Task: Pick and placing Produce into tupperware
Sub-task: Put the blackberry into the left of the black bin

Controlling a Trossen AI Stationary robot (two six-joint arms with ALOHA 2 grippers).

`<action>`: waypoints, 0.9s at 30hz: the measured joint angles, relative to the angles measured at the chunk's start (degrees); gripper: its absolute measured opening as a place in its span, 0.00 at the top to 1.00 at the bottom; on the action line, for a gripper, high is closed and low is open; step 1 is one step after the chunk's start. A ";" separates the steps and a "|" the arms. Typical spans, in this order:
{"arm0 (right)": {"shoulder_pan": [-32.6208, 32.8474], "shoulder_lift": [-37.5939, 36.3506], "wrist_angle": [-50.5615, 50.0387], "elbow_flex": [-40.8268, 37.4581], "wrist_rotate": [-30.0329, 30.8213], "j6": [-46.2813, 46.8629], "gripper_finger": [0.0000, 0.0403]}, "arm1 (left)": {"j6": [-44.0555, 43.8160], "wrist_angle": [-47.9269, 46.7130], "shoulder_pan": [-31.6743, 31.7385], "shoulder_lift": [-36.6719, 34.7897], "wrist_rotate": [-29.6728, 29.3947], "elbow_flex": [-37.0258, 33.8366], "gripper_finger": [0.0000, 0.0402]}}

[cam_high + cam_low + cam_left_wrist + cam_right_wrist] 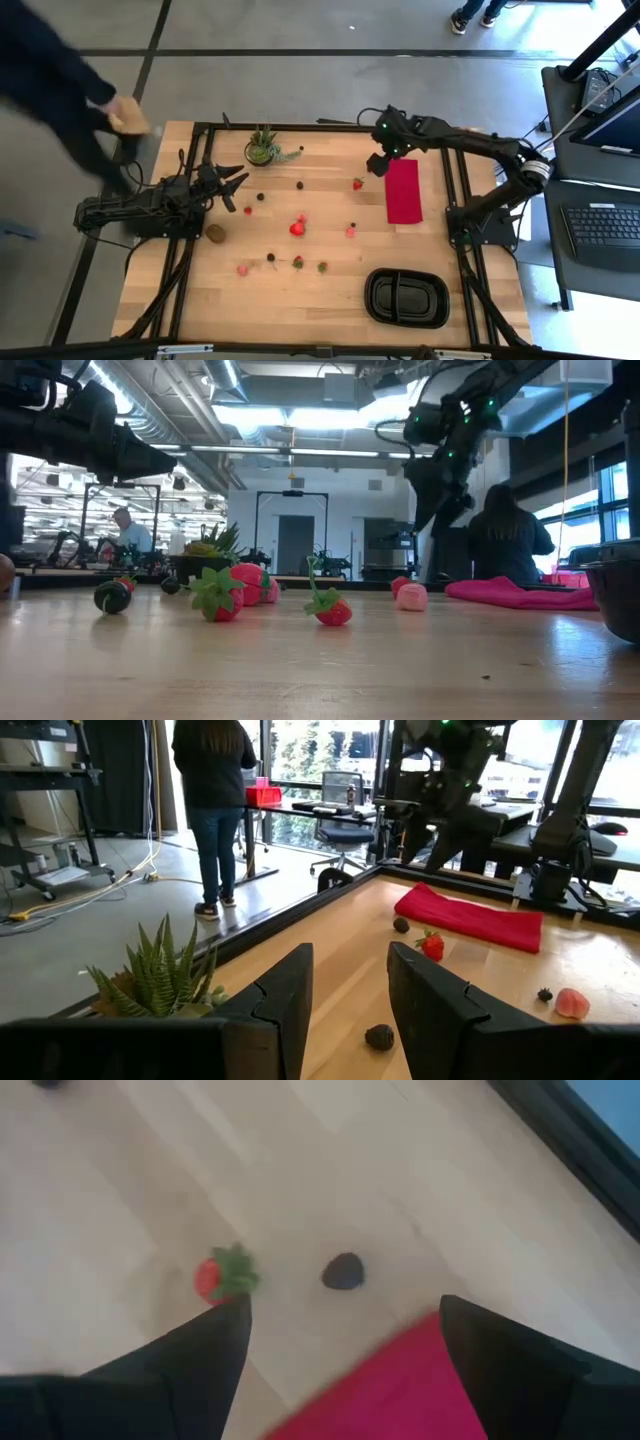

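The produce lies scattered on the wooden table: a green-topped strawberry (357, 184), a larger red piece (297, 227), dark berries (261, 197), and a brown kiwi-like oval (215, 234). The black two-compartment tupperware (405, 297) sits near the table's near right corner with nothing in it. My right gripper (377, 164) is open and hovers above the table at the red cloth's far end. Its wrist view shows the strawberry (220, 1275) and a dark berry (343, 1271) below the open fingers. My left gripper (235, 185) is open at the table's left side, beside the plant.
A potted green plant (263, 148) stands near the far edge, close to my left gripper. A flat red cloth (403, 190) lies right of centre. A person (60, 90) stands at the table's far left corner. More pieces (297, 262) lie toward the near edge.
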 joint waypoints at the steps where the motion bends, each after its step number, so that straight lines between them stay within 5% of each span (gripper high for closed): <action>1: -0.29 0.75 0.27 -0.01 -0.02 0.06 0.20 | 0.00 -0.02 0.00 0.00 0.00 0.00 0.69; 27: 1.40 18.00 9.16 -0.04 3.22 -2.65 0.20 | 0.11 -0.19 0.01 0.00 0.02 0.00 0.69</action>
